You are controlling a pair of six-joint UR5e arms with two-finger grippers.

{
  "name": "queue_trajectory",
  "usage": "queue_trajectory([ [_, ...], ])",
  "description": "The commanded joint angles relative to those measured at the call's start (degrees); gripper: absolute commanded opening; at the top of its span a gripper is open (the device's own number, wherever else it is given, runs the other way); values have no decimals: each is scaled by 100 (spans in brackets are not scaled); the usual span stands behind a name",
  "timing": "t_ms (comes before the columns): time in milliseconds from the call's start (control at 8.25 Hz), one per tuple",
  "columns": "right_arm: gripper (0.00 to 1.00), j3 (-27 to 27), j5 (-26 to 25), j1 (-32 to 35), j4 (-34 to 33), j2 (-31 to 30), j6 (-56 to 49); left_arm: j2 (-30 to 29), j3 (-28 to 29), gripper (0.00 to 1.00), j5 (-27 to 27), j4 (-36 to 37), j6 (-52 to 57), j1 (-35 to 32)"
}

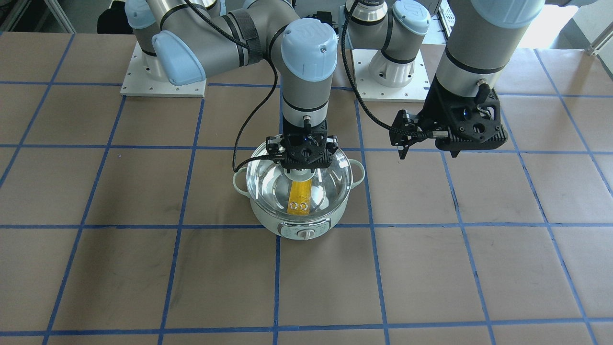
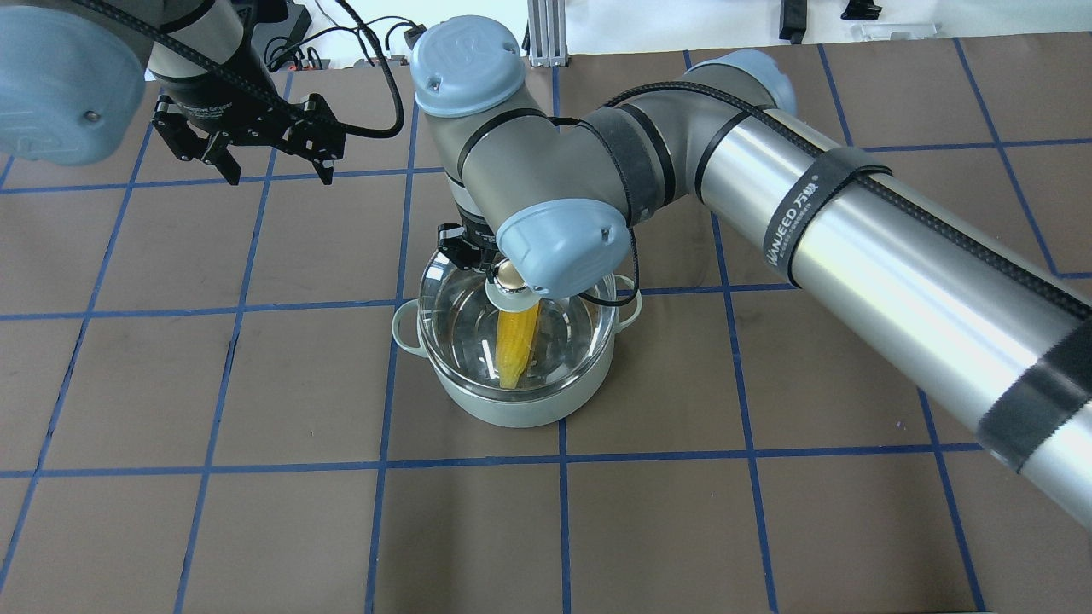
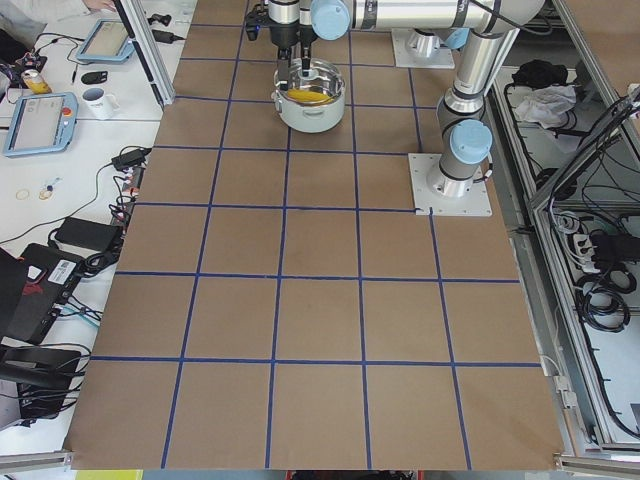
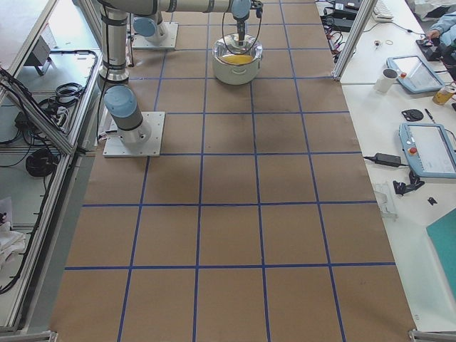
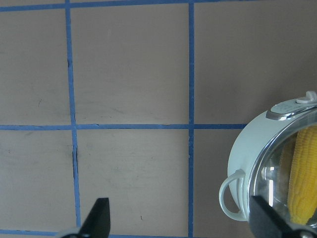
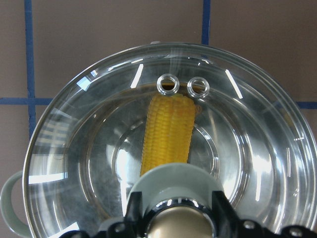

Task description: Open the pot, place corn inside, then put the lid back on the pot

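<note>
The mint-green pot (image 1: 287, 225) stands mid-table with the yellow corn (image 1: 299, 196) lying inside on the steel bottom. The clear glass lid (image 1: 330, 177) sits over the pot's rim. My right gripper (image 1: 300, 167) comes straight down and is shut on the lid's knob (image 2: 509, 277). In the right wrist view the fingers (image 6: 132, 214) flank the knob, with the corn (image 6: 166, 134) and the two vent holes seen through the lid (image 6: 89, 148). My left gripper (image 1: 427, 153) hovers open and empty beside the pot; it also shows in the overhead view (image 2: 280, 179).
The brown table (image 2: 256, 512) carries a blue tape grid. The arm bases (image 1: 163, 81) stand at the robot's side. In the left wrist view the pot (image 5: 247, 148) and its loop handle (image 5: 230, 196) lie at the lower right.
</note>
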Motion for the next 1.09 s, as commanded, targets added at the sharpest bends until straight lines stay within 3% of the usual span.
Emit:
queue_trajectory([
  [0,0,9,13,0,17,59,11,-6,-3,100,5,1,-2,-1],
  [970,0,-87,224,0,139,24,11,-6,-3,100,22,1,-2,-1],
])
